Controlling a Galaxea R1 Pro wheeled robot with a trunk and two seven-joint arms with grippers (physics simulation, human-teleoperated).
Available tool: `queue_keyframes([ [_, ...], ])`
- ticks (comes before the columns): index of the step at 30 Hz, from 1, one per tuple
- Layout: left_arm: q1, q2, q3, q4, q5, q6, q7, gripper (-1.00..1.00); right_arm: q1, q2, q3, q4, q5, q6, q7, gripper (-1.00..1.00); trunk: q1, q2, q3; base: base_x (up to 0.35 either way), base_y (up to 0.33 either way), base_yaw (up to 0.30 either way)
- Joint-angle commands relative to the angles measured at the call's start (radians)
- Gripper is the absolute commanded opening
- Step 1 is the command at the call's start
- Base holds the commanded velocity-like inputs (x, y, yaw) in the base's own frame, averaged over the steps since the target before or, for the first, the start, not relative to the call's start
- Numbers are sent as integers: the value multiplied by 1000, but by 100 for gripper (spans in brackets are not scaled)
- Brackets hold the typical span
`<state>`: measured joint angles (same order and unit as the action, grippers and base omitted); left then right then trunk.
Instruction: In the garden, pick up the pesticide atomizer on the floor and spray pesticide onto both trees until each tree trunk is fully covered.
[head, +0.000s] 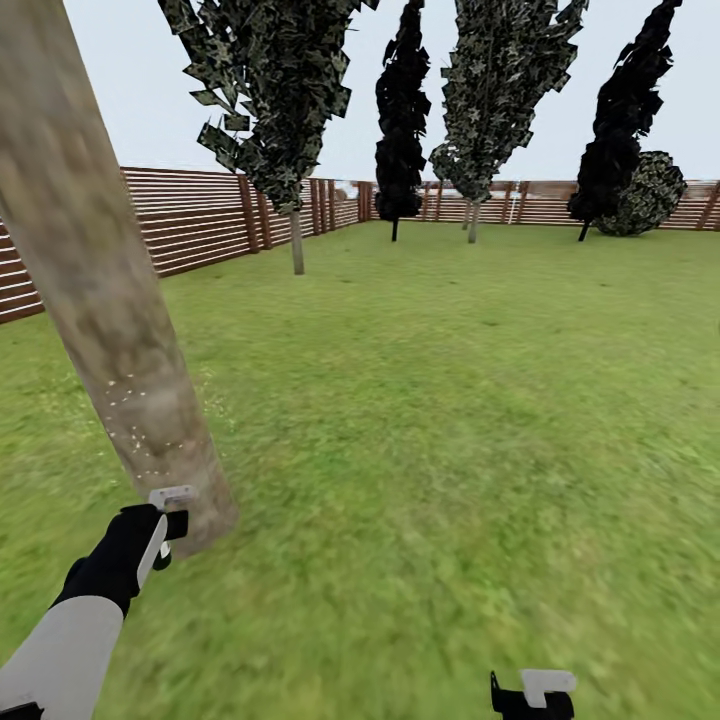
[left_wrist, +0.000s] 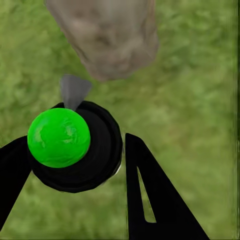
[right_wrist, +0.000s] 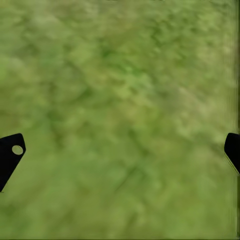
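Low, left end effector (head: 165, 520) beside tree trunk (head: 100, 300)

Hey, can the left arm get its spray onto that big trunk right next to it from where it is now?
Probably yes. The left gripper sits close beside the trunk near its base, nothing between them, and the atomizer it holds points at the trunk. Higher parts look out of reach.
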<state>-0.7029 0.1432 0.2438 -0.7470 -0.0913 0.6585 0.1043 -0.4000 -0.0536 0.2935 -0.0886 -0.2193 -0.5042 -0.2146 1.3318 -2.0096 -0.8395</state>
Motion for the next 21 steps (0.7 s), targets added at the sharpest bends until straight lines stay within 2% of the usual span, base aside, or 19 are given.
queue_keyframes([
  [1, -1, -1, 2, -2, -10, 6, -3, -100, 0, 0, 9, 0, -8, -2, -3, 100, 0, 0, -1, 0, -276, 111],
  [7, -1, -2, 2, -2, -10, 6, -3, -100, 0, 0, 9, 0, -8, -2, -2, 100, 0, 0, -1, 62, -276, 209],
  [17, -1, -1, 4, -2, -12, 4, -2, -100, 0, 0, 9, 0, -8, -2, -1, 100, 0, 0, -1, 165, -247, 8],
  [21, 0, 6, 7, -2, -17, 11, 3, -100, 0, 0, 9, 0, -8, -2, -2, 100, 0, 0, -1, 22, -269, 194],
])
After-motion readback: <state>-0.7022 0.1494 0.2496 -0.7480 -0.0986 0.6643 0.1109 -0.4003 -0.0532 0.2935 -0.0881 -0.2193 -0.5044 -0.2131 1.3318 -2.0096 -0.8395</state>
